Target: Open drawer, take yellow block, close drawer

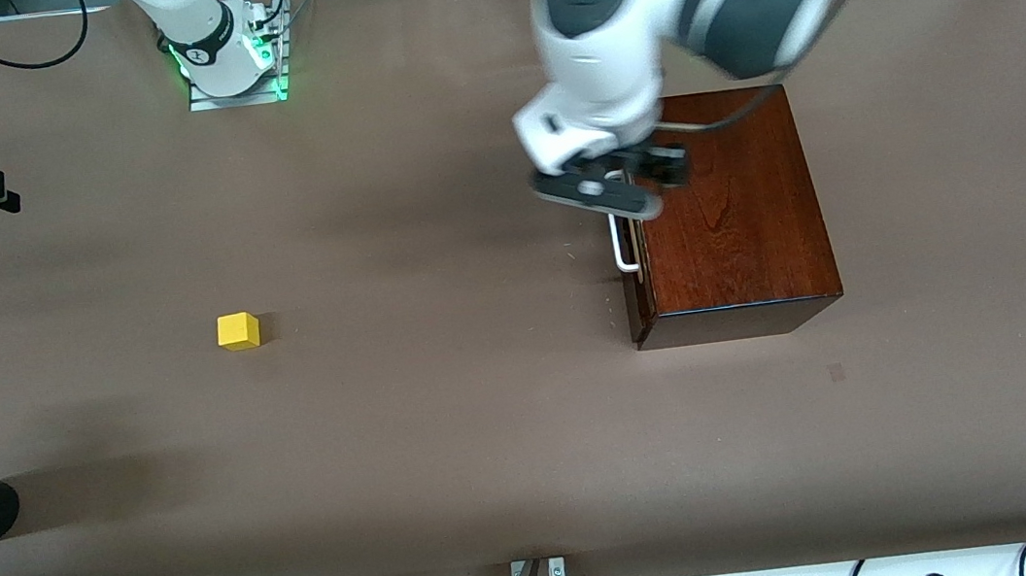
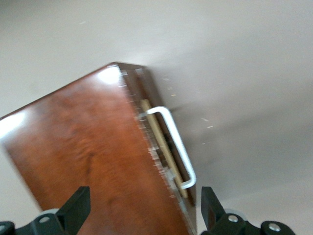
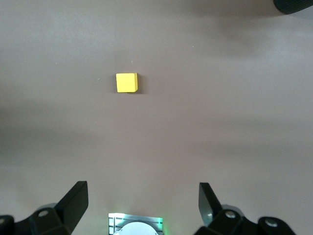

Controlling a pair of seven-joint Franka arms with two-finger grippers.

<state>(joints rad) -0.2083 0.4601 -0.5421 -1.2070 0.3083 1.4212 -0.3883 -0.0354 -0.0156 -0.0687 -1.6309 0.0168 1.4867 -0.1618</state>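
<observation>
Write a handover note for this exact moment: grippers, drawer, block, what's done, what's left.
Left gripper: open, over the white U-shaped bar handle of the drawer, not gripping.
Right gripper: open, waiting high over bare table at its own end.
Glossy dark mahogany box: drawer barely ajar or shut.
Small bright-yellow cube: on open table toward the right arm's end.
Done: block out.
Left: confirm drawer fully closed.

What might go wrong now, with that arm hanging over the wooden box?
The left pincer hangs open over the drawer and its white handle; the drawer looks barely ajar, so a careless move could bump the box rather than shut it. The yellow block sits alone on the table, and the right pincer waits open.
</observation>
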